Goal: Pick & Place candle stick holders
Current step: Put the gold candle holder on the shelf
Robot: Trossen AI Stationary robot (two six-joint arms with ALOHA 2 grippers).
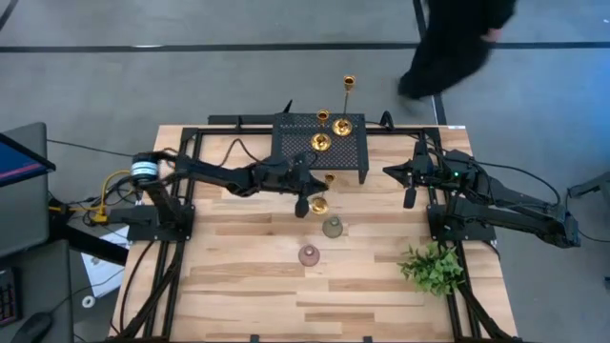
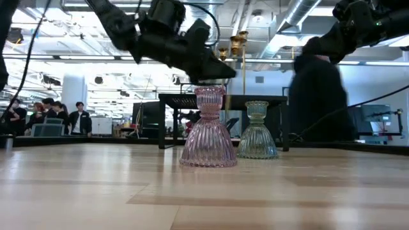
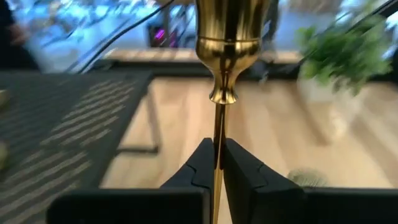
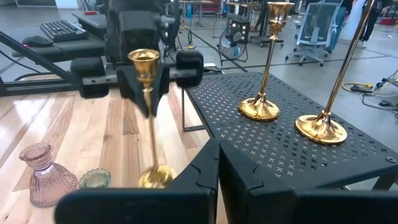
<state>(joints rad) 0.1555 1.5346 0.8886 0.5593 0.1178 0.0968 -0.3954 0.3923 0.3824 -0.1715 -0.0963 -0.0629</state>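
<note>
My left gripper [image 1: 304, 204] is shut on a gold candlestick [image 1: 319, 204] just in front of the black perforated rack [image 1: 295, 143]. It also shows in the right wrist view [image 4: 148, 93]. Two more gold candlesticks [image 1: 321, 141] [image 1: 341, 125] stand by their round bases on the rack. The grey-green holder [image 1: 332, 227] and the pink holder [image 1: 309, 254] stand on the table nearer the front. They also show in the low view, the pink [image 2: 209, 131] beside the grey-green [image 2: 257, 131]. My right gripper [image 1: 409, 197] hangs shut and empty right of the rack. My left gripper pinches the candlestick's thin stem [image 3: 219, 146] between its two fingers, a little below the cup [image 3: 229, 37]. The fingers come level from the table's left and lie across the stem. The candlestick stands upright. Whether its base [image 4: 155, 177] rests on the table I cannot tell.
A leafy green potted plant stands at the front right. A person in dark clothes [image 1: 448, 43] walks beyond the table's far edge. Black frame rails [image 1: 181, 238] run along both sides. Bare wood lies at the front centre.
</note>
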